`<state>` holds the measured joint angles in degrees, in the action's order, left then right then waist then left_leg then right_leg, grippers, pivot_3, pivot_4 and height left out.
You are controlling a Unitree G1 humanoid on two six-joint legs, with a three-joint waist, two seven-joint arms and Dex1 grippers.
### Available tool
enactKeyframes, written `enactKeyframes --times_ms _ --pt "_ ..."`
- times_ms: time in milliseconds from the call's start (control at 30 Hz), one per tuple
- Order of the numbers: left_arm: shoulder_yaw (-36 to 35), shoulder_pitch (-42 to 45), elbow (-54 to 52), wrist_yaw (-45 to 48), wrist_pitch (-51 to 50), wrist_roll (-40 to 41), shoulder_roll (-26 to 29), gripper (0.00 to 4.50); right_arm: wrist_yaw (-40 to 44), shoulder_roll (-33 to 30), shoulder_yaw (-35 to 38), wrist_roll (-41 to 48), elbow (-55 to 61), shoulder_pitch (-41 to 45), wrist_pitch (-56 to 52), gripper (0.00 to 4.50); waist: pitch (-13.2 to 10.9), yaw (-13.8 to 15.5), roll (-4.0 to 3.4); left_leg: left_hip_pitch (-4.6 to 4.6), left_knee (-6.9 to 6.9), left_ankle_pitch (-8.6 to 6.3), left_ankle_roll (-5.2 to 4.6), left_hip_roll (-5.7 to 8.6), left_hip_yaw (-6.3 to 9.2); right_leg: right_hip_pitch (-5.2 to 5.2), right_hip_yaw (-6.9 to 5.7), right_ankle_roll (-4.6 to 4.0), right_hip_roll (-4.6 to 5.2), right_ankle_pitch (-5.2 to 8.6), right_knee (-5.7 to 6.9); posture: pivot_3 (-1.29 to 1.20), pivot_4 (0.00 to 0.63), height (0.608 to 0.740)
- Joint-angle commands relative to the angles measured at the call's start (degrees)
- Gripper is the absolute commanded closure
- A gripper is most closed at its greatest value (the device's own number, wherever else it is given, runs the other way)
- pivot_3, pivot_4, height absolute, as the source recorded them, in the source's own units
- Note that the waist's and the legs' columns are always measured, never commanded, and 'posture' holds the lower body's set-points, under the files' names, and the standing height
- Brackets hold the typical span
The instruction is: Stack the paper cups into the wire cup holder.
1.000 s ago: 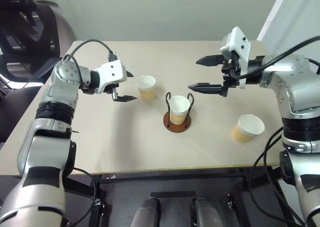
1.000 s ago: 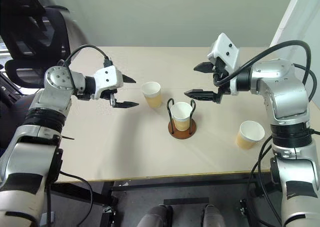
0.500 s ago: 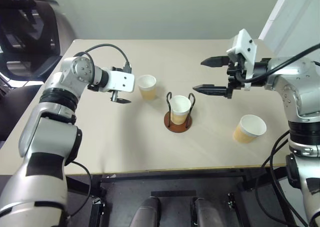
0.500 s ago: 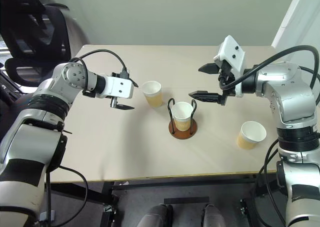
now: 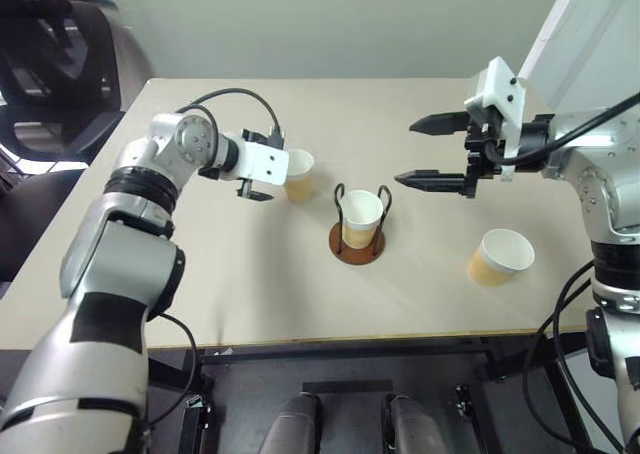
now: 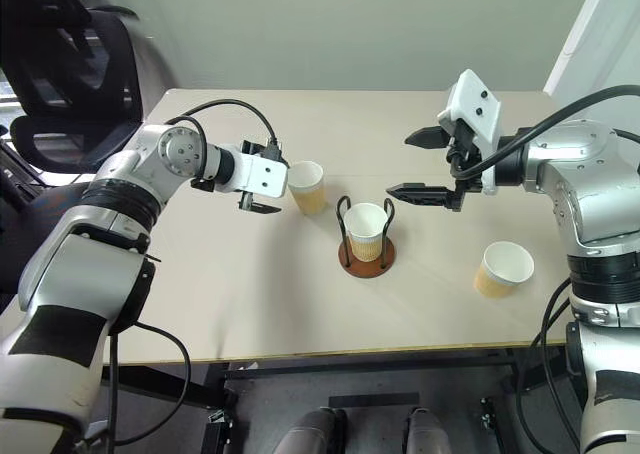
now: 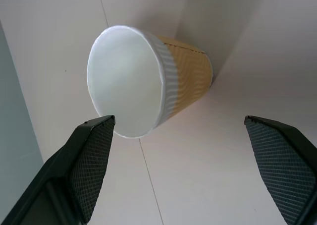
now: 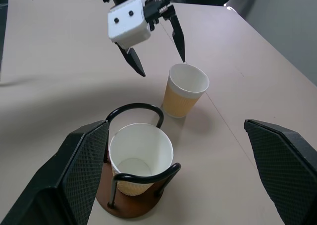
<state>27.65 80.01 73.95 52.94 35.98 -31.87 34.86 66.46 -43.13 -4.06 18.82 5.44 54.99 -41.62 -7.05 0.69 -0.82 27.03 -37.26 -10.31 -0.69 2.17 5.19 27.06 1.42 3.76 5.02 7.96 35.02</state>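
A: While L gripper [image 5: 262,179] hangs spread beside centre-left cup [image 5: 296,173], holder [image 5: 357,228] at mid-frame has one cup.

B: R gripper [image 5: 432,154] gapes, empty, upper right. Risk: a finger nudges that cup, tipping it.

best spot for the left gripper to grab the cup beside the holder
Probably the upper ribbed wall just under the white rim of the upright cup, one finger each side. The open left gripper already faces it from the side away from the wire cup holder, so continue from there.
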Motion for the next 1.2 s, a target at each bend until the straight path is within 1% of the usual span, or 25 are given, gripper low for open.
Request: enactKeyframes --times_ms 33,533,800,867,933,1000,1133,1167,1200 --pt "0.71 2.40 0.36 -3.80 0.01 -2.04 -0.06 0.00 -0.19 -1.19 0.42 0.68 2.08 1.16 0.63 0.05 -0.01 -0.04 0.00 -0.01 -0.01 0.02 -0.01 0.04 -0.06 0.00 -0.01 0.01 -0.05 0.00 0.01 0.00 0.150 0.740" --pt "3.37 2.57 2.38 -13.84 -1.81 -6.96 -3.50 0.00 -1.52 -2.14 0.63 0.97 4.22 -0.11 0.12 0.05 -0.01 0.03 0.01 -0.01 -0.33 0.15 -0.30 0.06 -0.40 -0.10 0.16 0.31 0.04 -0.24 0.09 0.00 0.150 0.740" --pt "3.89 2.35 3.07 -13.93 -3.00 -7.71 -4.80 0.00 -2.33 -2.63 0.98 1.36 5.57 -0.91 -0.47 0.05 -0.01 0.04 0.00 0.00 -0.65 0.07 -0.42 0.05 -0.54 -0.20 0.23 0.37 0.00 -0.30 0.12 0.00 0.150 0.740" --pt "3.86 2.19 3.13 -13.64 -3.18 -7.75 -4.94 0.40 -2.69 -2.72 1.16 1.64 6.12 -1.19 -0.78 0.00 -0.01 0.01 0.00 -0.02 -0.69 0.06 -0.44 0.03 -0.55 -0.23 0.29 0.37 0.00 -0.30 0.11 0.00 0.150 0.740" --pt "3.96 2.06 3.17 -13.44 -3.24 -7.97 -5.02 0.96 -3.05 -2.86 1.26 1.94 6.62 -1.43 -1.08 0.00 -0.01 0.05 0.00 -0.02 -0.72 0.05 -0.46 0.04 -0.54 -0.24 0.29 0.40 0.07 -0.32 0.09 0.00 0.150 0.740" --pt "4.06 1.89 3.21 -13.22 -3.22 -8.19 -5.07 1.69 -3.48 -3.02 1.32 2.19 7.01 -1.54 -1.33 0.00 -0.01 0.08 0.00 -0.02 -0.73 0.04 -0.48 0.09 -0.63 -0.25 0.22 0.40 -0.04 -0.32 0.07 0.00 0.150 0.740" --pt "4.36 1.58 3.42 -13.22 -3.53 -8.64 -5.10 3.15 -4.02 -3.31 1.34 2.54 7.63 -1.55 -1.69 0.00 -0.01 0.05 0.00 0.01 -0.79 0.02 -0.51 0.05 -0.59 -0.26 0.33 0.42 0.06 -0.33 0.05 0.00 0.150 0.740" --pt "4.49 1.50 3.49 -13.35 -3.65 -8.78 -5.11 3.58 -4.16 -3.35 1.30 2.60 7.70 -1.48 -1.76 0.00 -0.01 0.07 0.00 0.00 -0.77 0.02 -0.52 0.08 -0.65 -0.24 0.24 0.43 0.00 -0.34 0.06 0.00 0.150 0.740" --pt "4.64 1.44 3.56 -13.47 -3.78 -8.95 -5.15 3.90 -4.26 -3.38 1.25 2.65 7.64 -1.39 -1.80 0.00 0.00 0.10 0.01 0.00 -0.77 0.02 -0.52 0.08 -0.67 -0.25 0.27 0.43 0.04 -0.34 0.06 0.00 0.150 0.740"
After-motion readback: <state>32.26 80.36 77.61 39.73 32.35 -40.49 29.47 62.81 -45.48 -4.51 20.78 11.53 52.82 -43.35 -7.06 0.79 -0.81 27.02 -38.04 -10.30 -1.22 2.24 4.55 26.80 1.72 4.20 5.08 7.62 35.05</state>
